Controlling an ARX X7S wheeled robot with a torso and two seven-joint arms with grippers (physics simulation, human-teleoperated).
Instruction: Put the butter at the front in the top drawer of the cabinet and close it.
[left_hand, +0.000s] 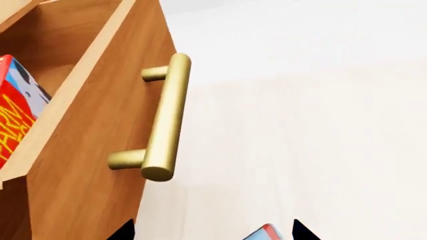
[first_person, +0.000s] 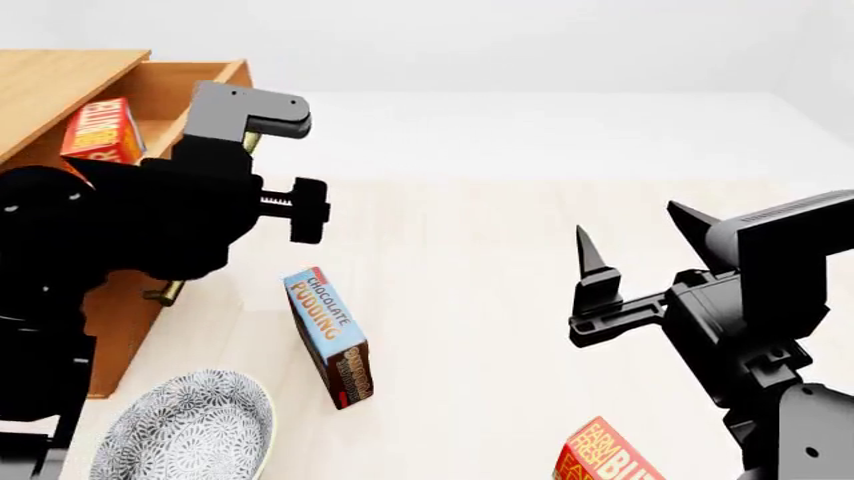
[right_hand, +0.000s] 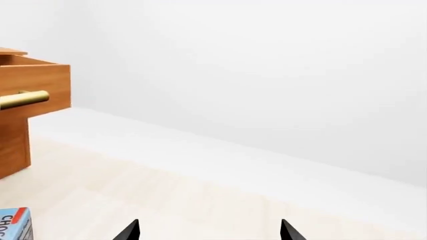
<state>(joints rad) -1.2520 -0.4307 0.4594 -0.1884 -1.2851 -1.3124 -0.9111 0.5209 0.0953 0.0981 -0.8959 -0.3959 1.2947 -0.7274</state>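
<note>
The cabinet (first_person: 54, 75) stands at the left with its top drawer (first_person: 200, 85) pulled out. One red butter carton (first_person: 102, 130) lies inside that drawer and also shows in the left wrist view (left_hand: 17, 107). An identical butter carton (first_person: 607, 455) lies on the pale surface at the near edge, below my right arm. My left gripper (left_hand: 212, 232) is open and empty, just off the drawer front by the brass handle (left_hand: 165, 120). My right gripper (first_person: 641, 245) hangs open and empty over the middle right; its black fingertips (right_hand: 130, 231) show nothing between them.
A blue chocolate pudding box (first_person: 330, 335) lies between my arms, and its corner shows under the left gripper (left_hand: 263, 234). A patterned grey bowl (first_person: 187, 430) sits at the near left. The drawer's handle (right_hand: 23, 98) is far off in the right wrist view.
</note>
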